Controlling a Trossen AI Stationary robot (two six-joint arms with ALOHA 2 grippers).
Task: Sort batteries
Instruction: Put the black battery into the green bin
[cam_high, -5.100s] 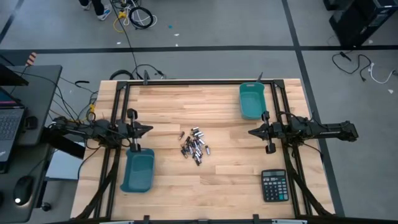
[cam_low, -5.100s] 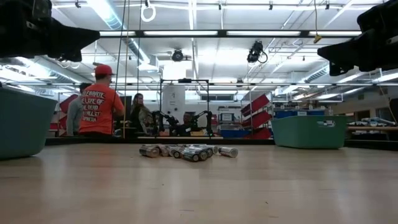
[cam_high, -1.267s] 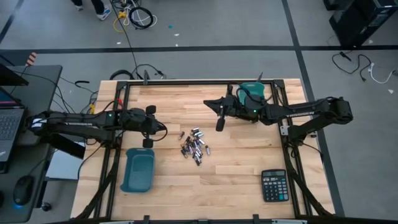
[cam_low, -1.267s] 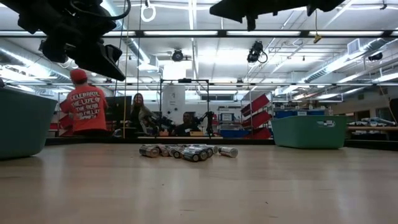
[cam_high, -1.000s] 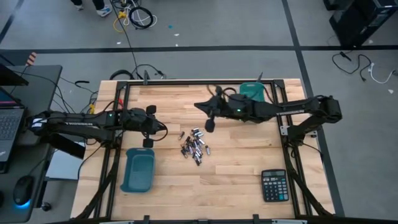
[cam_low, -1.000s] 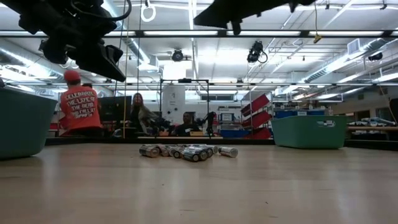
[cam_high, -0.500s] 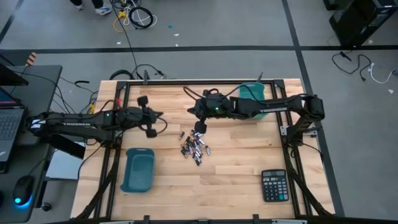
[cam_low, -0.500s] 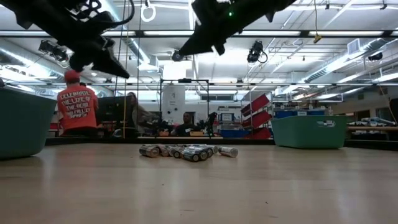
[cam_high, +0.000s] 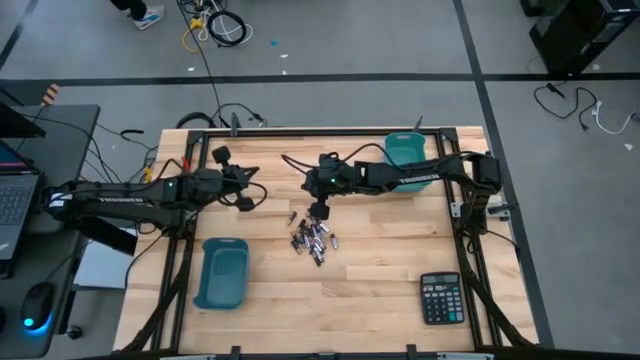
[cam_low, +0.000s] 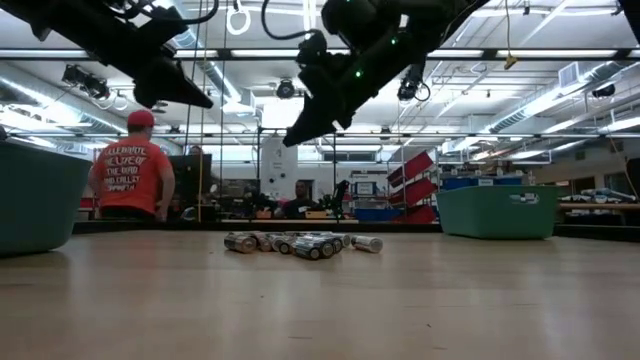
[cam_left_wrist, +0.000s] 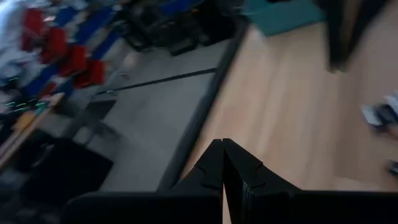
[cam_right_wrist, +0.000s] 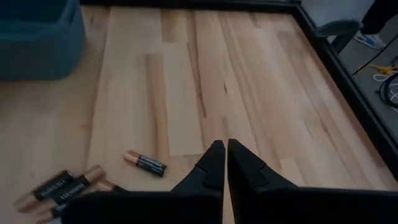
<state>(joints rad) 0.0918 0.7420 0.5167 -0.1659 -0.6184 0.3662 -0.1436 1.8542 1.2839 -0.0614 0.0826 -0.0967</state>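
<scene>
The batteries (cam_high: 315, 238) lie in a small heap on their sides at the middle of the wooden table, and show in the low view as a row of batteries (cam_low: 300, 243). A few batteries (cam_right_wrist: 144, 163) appear in the right wrist view. My right gripper (cam_high: 290, 160) hangs shut above the table, just beyond the heap's far left side, pointing toward the left and slanting down; its fingertips (cam_right_wrist: 225, 149) touch nothing. My left gripper (cam_high: 256, 176) is shut in the air to the left of the heap, with its fingers (cam_left_wrist: 224, 155) empty.
One teal bin (cam_high: 222, 272) stands at the near left and another teal bin (cam_high: 405, 160) at the far right. A black calculator (cam_high: 441, 298) lies at the near right. A black frame edges the table. People stand in the room behind.
My right gripper has travelled from near the far-right bin toward the table's left and come down, tipping its fingers lower, until it hangs just beyond the heap. My left gripper has swung toward the far edge. The batteries have not moved.
</scene>
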